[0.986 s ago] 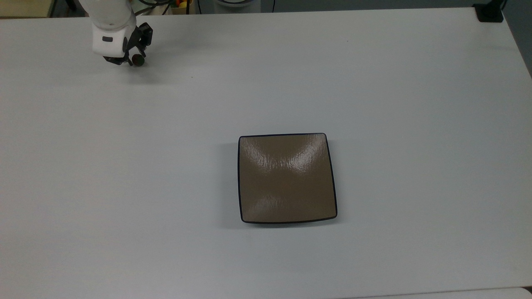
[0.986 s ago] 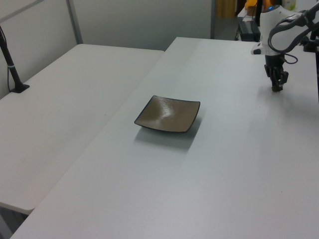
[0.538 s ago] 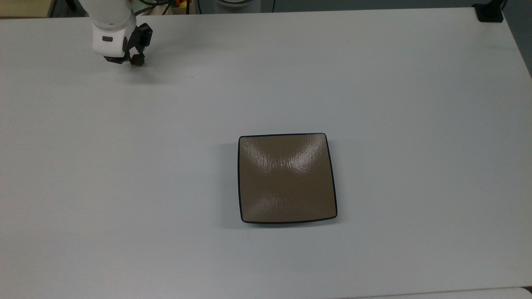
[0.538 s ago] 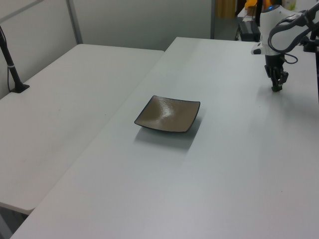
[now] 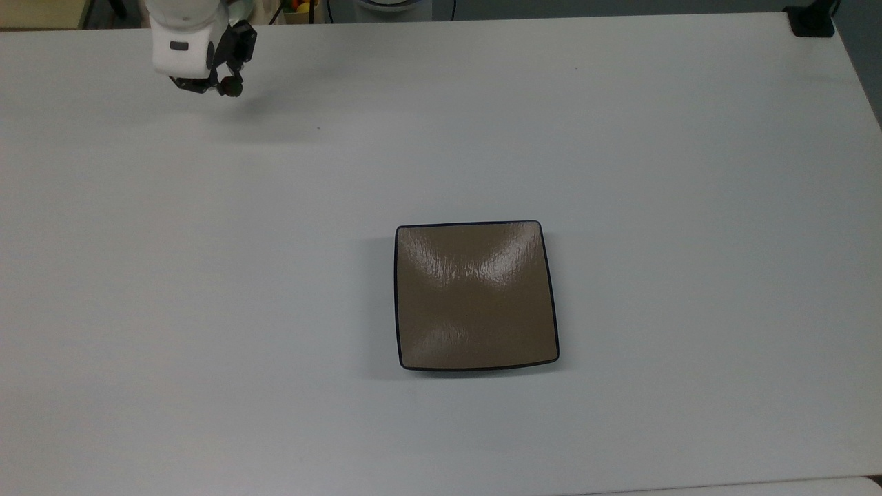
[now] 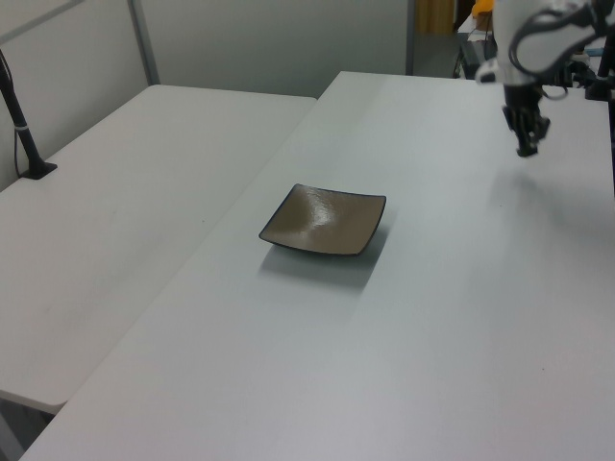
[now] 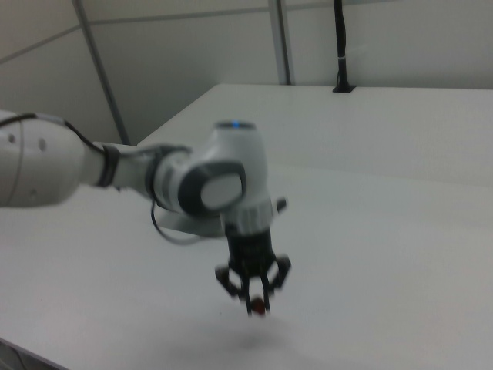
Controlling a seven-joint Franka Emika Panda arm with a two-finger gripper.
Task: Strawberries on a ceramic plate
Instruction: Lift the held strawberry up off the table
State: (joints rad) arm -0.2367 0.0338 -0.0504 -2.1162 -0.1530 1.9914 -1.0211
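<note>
In the upper left of the top view, the tool (image 5: 224, 86) hangs just above the counter (image 5: 620, 138) with its fingers clenched on the strawberry (image 5: 231, 88), a small red berry seen at the fingertips in the right view (image 7: 259, 307). The plate (image 5: 475, 296) sits bare near the centre of the top view, well apart from the tool, down and to the right along a diagonal. That diagonal is probably the line the carry must follow before any lowering.
</note>
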